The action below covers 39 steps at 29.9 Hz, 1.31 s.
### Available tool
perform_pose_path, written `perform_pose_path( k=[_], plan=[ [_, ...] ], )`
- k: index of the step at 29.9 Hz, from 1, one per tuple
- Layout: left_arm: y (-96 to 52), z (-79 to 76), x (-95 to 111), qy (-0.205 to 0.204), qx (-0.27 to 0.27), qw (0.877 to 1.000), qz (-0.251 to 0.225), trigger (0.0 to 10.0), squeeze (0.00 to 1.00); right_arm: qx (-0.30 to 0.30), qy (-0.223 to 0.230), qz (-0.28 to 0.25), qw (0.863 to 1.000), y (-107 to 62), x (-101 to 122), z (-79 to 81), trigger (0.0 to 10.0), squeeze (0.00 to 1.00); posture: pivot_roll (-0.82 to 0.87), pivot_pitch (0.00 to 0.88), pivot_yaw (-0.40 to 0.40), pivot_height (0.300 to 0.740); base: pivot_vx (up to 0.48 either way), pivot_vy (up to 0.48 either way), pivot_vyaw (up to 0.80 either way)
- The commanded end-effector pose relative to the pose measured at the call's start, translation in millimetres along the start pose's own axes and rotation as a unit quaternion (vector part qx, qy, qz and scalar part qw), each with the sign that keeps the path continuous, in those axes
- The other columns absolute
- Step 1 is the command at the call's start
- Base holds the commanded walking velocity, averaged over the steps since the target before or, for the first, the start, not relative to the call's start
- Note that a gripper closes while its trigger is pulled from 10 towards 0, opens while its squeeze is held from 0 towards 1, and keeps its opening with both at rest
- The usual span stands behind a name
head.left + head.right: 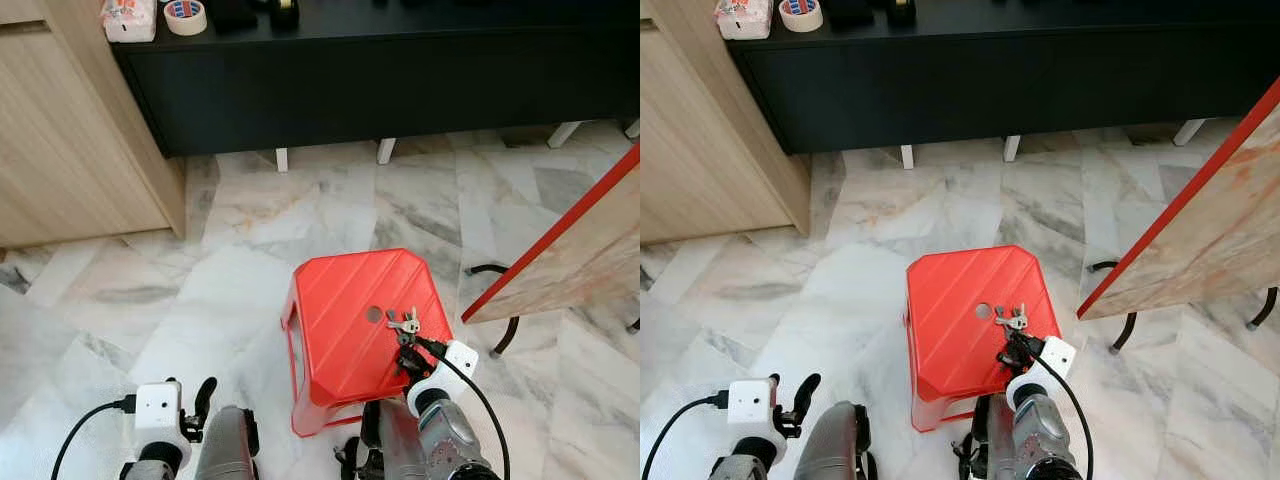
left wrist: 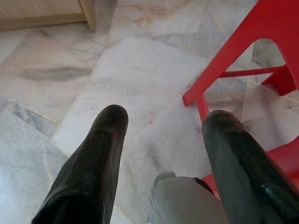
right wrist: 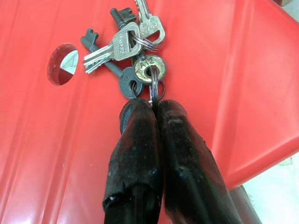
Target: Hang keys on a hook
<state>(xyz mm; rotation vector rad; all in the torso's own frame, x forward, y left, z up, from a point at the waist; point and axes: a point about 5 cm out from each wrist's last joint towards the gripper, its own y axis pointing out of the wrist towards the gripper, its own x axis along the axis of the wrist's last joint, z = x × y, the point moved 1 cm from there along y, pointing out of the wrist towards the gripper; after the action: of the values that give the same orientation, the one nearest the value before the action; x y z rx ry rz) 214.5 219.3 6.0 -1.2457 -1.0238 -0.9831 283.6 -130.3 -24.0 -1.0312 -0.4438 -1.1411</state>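
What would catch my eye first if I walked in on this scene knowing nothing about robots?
Probably the bright red stool standing on the pale marble floor, right in front of the robot. On its seat lies a bunch of keys, and the right tool has its black fingers pinched shut on the key ring. The left tool hangs open low beside the stool.

One red stool (image 1: 360, 325), one key bunch (image 3: 131, 51), one tape roll (image 1: 185, 15).

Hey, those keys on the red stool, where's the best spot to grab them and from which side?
Probably at the ring. The keys lie fanned flat on the red stool, beside its round hole, while their ring stands on edge at the robot's end, giving something to pinch. Coming from the robot's side suits that, and the right tool is already shut on the ring there.
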Motion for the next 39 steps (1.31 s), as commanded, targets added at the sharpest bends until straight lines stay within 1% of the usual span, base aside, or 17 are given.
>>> perform_pose_path(
  k=[1, 4, 8, 12, 17, 19, 20, 21, 22, 25, 26, 27, 32, 33, 35, 36, 39],
  plan=[
    [-6.7, -0.5, -15.4, -0.003, 0.001, 0.999, 0.033, 10.0, 0.0, -0.005, -0.003, 0.01, 1.0, -3.5, -6.9, -4.7, 0.0, 0.0, 0.17, 0.272, -0.076, 0.633, 0.0, 0.0, 0.0],
    [-4.6, -0.5, -20.3, -0.002, 0.001, 0.999, 0.043, 10.0, 0.0, 0.015, -0.022, 0.003, 1.0, -1.5, -2.9, 1.6, 0.0, 0.0, 0.17, 0.249, -0.08, 0.633, 0.0, 0.0, 0.0],
    [1.3, 1.1, -23.4, -0.002, 0.006, 0.999, 0.051, 10.0, 0.0, 0.022, -0.027, -0.009, 0.999, 1.9, 5.1, 5.8, 0.0, 0.0, 0.16, 0.222, -0.085, 0.633, 0.0, 0.0, 0.0],
    [8.3, 1.0, -29.9, -0.002, 0.011, 0.998, 0.066, 10.0, 0.0, 0.041, -0.042, -0.043, 0.997, 6.0, 20.1, 15.3, 0.0, 0.0, 0.15, 0.162, -0.094, 0.633, 0.0, 0.0, 0.0],
    [13.6, 3.5, -35.0, -0.006, 0.022, 0.997, 0.079, 10.0, 0.0, 0.058, -0.055, -0.072, 0.994, 5.2, 27.8, 20.4, 0.1, 0.0, 0.14, 0.111, -0.108, 0.633, 0.0, 0.0, 0.0],
    [14.8, 4.4, -36.8, -0.007, 0.026, 0.996, 0.083, 10.0, 0.0, 0.061, -0.062, -0.082, 0.993, 4.0, 29.6, 20.2, 1.2, 0.0, 0.14, 0.092, -0.112, 0.633, 0.0, 0.0, 0.0],
    [15.9, 4.6, -37.5, -0.008, 0.028, 0.996, 0.085, 10.0, 0.0, 0.063, -0.066, -0.087, 0.992, 3.5, 30.6, 20.5, 1.5, 0.0, 0.14, 0.086, -0.114, 0.633, 0.0, 0.0, 0.0],
    [17.2, 4.4, -38.9, -0.009, 0.03, 0.995, 0.09, 10.0, 0.0, 0.07, -0.072, -0.096, 0.99, 1.6, 31.7, 21.7, 3.1, 0.0, 0.13, 0.075, -0.116, 0.633, 0.0, 0.0, 0.0],
    [18.1, 3.7, -40.3, -0.01, 0.03, 0.995, 0.094, 10.0, 0.0, 0.079, -0.076, -0.102, 0.989, -0.1, 32.4, 23.1, 2.7, 0.0, 0.13, 0.062, -0.119, 0.633, 0.0, 0.0, 0.0],
    [20.2, 3.0, -40.5, -0.011, 0.031, 0.995, 0.096, 10.0, 0.0, 0.081, -0.08, -0.106, 0.988, -0.8, 33.8, 22.8, 2.5, 0.0, 0.12, 0.054, -0.122, 0.633, 0.0, 0.0, 0.0],
    [21.5, 2.4, -40.6, -0.011, 0.032, 0.995, 0.097, 10.0, 0.0, 0.08, -0.082, -0.11, 0.987, -1.7, 34.9, 21.6, 3.8, 0.0, 0.12, 0.048, -0.122, 0.633, 0.0, 0.0, 0.0],
    [24.0, 1.3, -40.2, -0.012, 0.032, 0.995, 0.099, 10.0, 0.0, 0.074, -0.086, -0.12, 0.986, -3.0, 38.2, 19.0, 10.0, 0.0, 0.12, 0.039, -0.123, 0.633, 0.0, 0.0, 0.0],
    [28.4, -0.4, -38.9, -0.013, 0.033, 0.994, 0.1, 10.0, 0.0, 0.069, -0.115, -0.151, 0.979, -5.5, 51.1, 18.2, 10.0, 0.0, 0.11, 0.022, -0.123, 0.633, 0.0, 0.0, 0.0],
    [30.1, -0.6, -38.9, -0.015, 0.034, 0.994, 0.103, 10.0, 0.0, 0.065, -0.122, -0.172, 0.975, -7.1, 60.7, 19.3, 10.0, 0.0, 0.11, 0.015, -0.121, 0.633, 0.0, 0.0, 0.0],
    [30.0, -0.3, -41.2, -0.016, 0.035, 0.993, 0.112, 10.0, 0.0, 0.067, -0.136, -0.19, 0.97, -8.7, 68.4, 22.2, 10.0, 0.0, 0.1, 0.008, -0.12, 0.633, 0.0, 0.0, 0.0],
    [28.1, 0.4, -45.5, -0.015, 0.036, 0.991, 0.125, 10.0, 0.0, 0.072, -0.152, -0.212, 0.963, -11.4, 76.4, 26.2, 10.0, 0.0, 0.1, 0.006, -0.118, 0.633, 0.0, 0.0, 0.0],
    [26.3, 1.3, -48.9, -0.015, 0.039, 0.99, 0.134, 10.0, 0.0, 0.073, -0.16, -0.224, 0.959, -13.4, 80.9, 28.2, 10.0, 0.0, 0.1, 0.003, -0.116, 0.633, 0.0, 0.0, 0.0]
  ],
)
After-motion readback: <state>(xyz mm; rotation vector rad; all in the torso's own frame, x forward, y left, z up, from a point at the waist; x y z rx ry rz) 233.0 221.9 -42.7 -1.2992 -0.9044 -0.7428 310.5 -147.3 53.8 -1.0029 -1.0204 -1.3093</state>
